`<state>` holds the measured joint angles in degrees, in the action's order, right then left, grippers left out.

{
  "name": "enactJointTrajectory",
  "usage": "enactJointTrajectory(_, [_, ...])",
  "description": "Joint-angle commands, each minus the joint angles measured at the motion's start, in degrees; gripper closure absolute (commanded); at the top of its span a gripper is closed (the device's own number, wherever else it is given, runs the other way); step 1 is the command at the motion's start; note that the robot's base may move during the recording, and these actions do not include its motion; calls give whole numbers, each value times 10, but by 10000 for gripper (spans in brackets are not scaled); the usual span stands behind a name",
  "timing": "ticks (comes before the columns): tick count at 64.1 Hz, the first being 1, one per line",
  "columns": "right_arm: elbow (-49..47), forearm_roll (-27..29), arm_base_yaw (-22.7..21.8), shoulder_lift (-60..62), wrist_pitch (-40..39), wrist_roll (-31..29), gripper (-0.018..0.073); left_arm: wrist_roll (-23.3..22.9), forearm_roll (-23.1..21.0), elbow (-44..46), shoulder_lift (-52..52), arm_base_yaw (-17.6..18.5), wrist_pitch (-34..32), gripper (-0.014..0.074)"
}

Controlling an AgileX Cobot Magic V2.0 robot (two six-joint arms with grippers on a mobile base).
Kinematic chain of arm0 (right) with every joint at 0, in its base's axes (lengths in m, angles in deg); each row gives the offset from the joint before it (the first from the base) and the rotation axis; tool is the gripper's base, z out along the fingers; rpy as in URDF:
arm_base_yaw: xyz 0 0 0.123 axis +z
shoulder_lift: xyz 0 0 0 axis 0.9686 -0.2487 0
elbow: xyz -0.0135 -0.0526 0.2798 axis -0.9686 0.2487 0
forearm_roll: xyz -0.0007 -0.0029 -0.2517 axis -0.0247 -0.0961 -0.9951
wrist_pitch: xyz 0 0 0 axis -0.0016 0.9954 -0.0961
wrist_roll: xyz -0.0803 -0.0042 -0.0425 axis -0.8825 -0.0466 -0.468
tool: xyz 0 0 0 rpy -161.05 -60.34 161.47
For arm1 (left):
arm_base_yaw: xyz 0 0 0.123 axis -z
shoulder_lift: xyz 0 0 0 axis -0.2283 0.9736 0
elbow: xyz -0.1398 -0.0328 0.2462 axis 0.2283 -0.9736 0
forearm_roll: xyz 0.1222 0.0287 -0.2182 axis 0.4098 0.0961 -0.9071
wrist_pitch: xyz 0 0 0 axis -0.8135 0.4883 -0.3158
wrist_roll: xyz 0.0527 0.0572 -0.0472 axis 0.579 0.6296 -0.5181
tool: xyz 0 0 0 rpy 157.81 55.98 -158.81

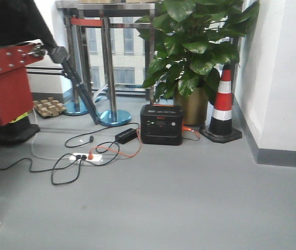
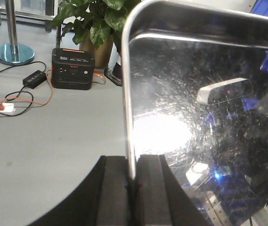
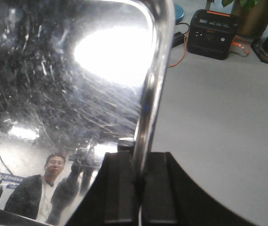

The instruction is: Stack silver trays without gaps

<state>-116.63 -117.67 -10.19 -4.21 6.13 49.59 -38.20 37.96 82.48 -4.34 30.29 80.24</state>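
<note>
The left gripper [image 2: 133,184] is closed narrow on the thin out-turned rim of a silver tray [image 2: 195,94], the rim standing edge-on in its grip. The right gripper [image 3: 141,181] pinches a rim in the same way, with the mirror face spreading away beside it. It is likely one tray carried by opposite edges, held in the air over the grey floor [image 2: 53,141] — no tabletop and no second tray shows in any view.

The hold is the weak point. Only a sliver of rim sits in each gripper, so the tray could pivot or slide out if the arms move unevenly, and pulling apart or pushing together could twist or bow it. Coming down tilted, a corner could catch on whatever tray it is set into and leave a gap.

Further off stand a black power station [image 1: 161,124], a striped traffic cone [image 1: 222,101] and a potted plant [image 1: 194,41]. The station carries a red mark — too blurred to read; no other writing is legible.
</note>
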Motion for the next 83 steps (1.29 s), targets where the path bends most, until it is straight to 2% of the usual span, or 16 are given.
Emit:
enactJointTrajectory(1, [-1, -9, 4, 1, -42, -12, 618, 1, -31, 6, -4, 8, -24, 613])
enactJointTrajectory(83, [-1, -9, 4, 1, -42, -12, 618, 1, -31, 6, -4, 8, -28, 613])
